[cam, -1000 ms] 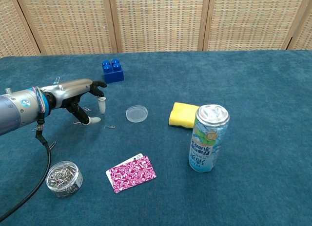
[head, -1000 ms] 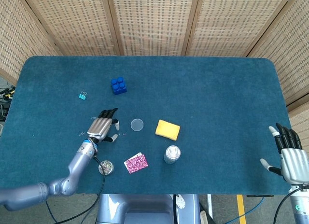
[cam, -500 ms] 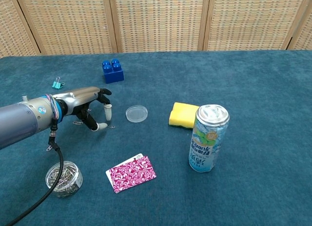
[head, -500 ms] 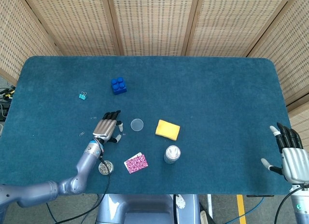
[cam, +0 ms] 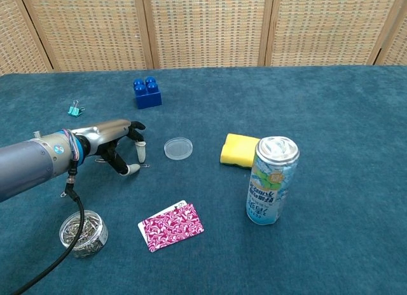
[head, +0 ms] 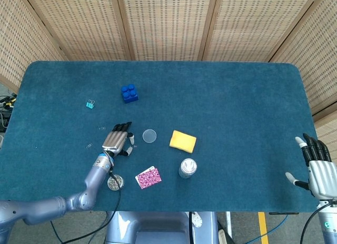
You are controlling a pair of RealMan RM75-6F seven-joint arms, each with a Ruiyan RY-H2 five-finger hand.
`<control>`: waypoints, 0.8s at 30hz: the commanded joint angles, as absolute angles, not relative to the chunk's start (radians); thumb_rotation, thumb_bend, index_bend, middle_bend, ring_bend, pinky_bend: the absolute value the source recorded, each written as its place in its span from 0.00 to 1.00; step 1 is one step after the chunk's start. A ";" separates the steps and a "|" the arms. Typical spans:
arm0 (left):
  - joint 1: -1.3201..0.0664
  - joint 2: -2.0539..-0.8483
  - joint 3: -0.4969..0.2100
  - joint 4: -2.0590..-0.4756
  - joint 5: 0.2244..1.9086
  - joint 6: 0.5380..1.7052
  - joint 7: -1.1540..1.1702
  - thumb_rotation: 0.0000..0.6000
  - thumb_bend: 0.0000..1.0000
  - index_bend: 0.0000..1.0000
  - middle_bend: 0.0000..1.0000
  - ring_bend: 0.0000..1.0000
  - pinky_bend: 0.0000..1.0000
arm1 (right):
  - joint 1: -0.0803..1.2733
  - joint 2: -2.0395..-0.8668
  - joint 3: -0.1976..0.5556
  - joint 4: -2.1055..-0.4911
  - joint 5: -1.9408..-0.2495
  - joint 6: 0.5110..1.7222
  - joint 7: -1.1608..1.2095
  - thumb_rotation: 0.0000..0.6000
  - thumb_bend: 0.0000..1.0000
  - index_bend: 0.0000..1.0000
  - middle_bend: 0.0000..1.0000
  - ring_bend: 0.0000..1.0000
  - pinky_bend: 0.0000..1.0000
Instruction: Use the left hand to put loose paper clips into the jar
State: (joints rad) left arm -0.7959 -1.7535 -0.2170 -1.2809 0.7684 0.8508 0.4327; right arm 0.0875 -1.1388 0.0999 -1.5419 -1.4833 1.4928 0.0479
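My left hand (head: 117, 141) (cam: 116, 144) hovers low over the blue cloth, just left of the clear round lid. Its fingertips (cam: 142, 156) point down, with the thumb set apart from them. A loose paper clip (cam: 145, 166) lies on the cloth right beside those tips, and nothing is held. The glass jar (head: 115, 182) (cam: 83, 232), full of clips, stands near the front edge beneath the forearm. Other loose clips (head: 88, 146) (cam: 102, 160) lie left of the hand. My right hand (head: 318, 171) rests off the table's front right corner, fingers spread and empty.
A clear lid (head: 150, 135) (cam: 178, 148), yellow sponge (head: 182, 141) (cam: 241, 149), drink can (head: 187, 168) (cam: 272, 179) and pink patterned card (head: 148, 177) (cam: 171, 226) sit right of the hand. A blue brick (head: 129, 93) and teal binder clip (head: 90, 104) lie farther back.
My left hand has come down, bringing its fingertips beside the clip near the lid. The right hand stayed put.
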 commanded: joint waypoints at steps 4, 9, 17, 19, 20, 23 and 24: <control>-0.798 -1.761 -0.208 -1.267 0.768 0.850 0.432 1.00 0.40 0.51 0.00 0.00 0.00 | 0.090 -1.140 0.099 -1.541 -1.479 1.485 0.045 1.00 0.00 0.06 0.00 0.00 0.00; -0.801 -1.769 -0.201 -1.260 0.770 0.852 0.435 1.00 0.40 0.51 0.00 0.00 0.00 | 0.091 -1.138 0.099 -1.541 -1.476 1.481 0.048 1.00 0.00 0.06 0.00 0.00 0.00; -0.798 -1.799 -0.190 -1.242 0.782 0.883 0.442 1.00 0.40 0.59 0.00 0.00 0.00 | 0.092 -1.136 0.099 -1.539 -1.477 1.480 0.055 1.00 0.00 0.06 0.00 0.00 0.00; -0.796 -1.807 -0.187 -1.239 0.782 0.889 0.445 1.00 0.40 0.61 0.00 0.00 0.00 | 0.092 -1.136 0.098 -1.539 -1.480 1.481 0.055 1.00 0.00 0.06 0.00 0.00 0.00; -0.795 -1.810 -0.187 -1.238 0.782 0.893 0.447 1.00 0.40 0.61 0.00 0.00 0.00 | 0.092 -1.136 0.098 -1.540 -1.480 1.482 0.055 1.00 0.00 0.06 0.00 0.00 0.00; -0.792 -1.815 -0.186 -1.238 0.788 0.901 0.447 1.00 0.40 0.62 0.00 0.00 0.00 | 0.091 -1.136 0.098 -1.540 -1.480 1.484 0.057 1.00 0.00 0.06 0.00 0.00 0.00; -0.791 -1.815 -0.186 -1.238 0.789 0.903 0.446 1.00 0.40 0.62 0.00 0.00 0.00 | 0.091 -1.135 0.099 -1.540 -1.480 1.484 0.058 1.00 0.00 0.06 0.00 0.00 0.00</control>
State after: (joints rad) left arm -0.7915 -1.8146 -0.1859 -1.2383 0.7888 0.9030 0.4464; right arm 0.0913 -1.1353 0.0985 -1.5401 -1.4801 1.4840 0.0583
